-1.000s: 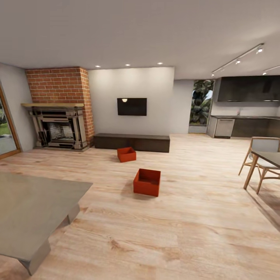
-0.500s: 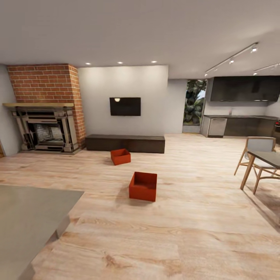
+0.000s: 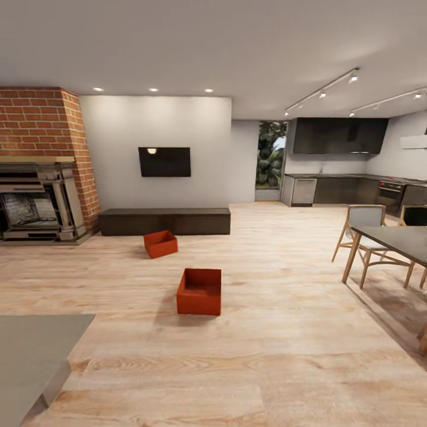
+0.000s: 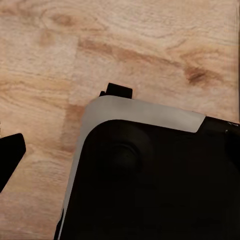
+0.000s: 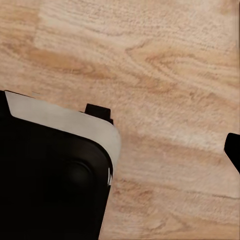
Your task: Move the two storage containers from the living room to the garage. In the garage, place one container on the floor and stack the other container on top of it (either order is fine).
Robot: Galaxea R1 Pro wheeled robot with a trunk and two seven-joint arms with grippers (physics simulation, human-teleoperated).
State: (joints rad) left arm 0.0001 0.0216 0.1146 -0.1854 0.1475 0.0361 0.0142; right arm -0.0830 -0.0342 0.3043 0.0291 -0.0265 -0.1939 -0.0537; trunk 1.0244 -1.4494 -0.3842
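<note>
The two storage containers are orange-red open bins on the light wood plank floor of the living room. The nearer one stands mid-floor ahead of me. The farther one sits just in front of the low dark TV bench. Both are well beyond arm's reach. In the left wrist view, my left gripper hangs over my dark base, with one fingertip out at the frame's edge. My right gripper likewise shows one fingertip at the frame's edge. Both hold nothing.
A brick fireplace stands at the far left. A grey coffee table is close on my left. On the right are a dining table and chairs, with the kitchen behind. Open wood floor leads to the bins.
The whole picture has slid left, so the camera has turned right. The bins lie where they were and look slightly closer. More of the kitchen and dining table shows.
</note>
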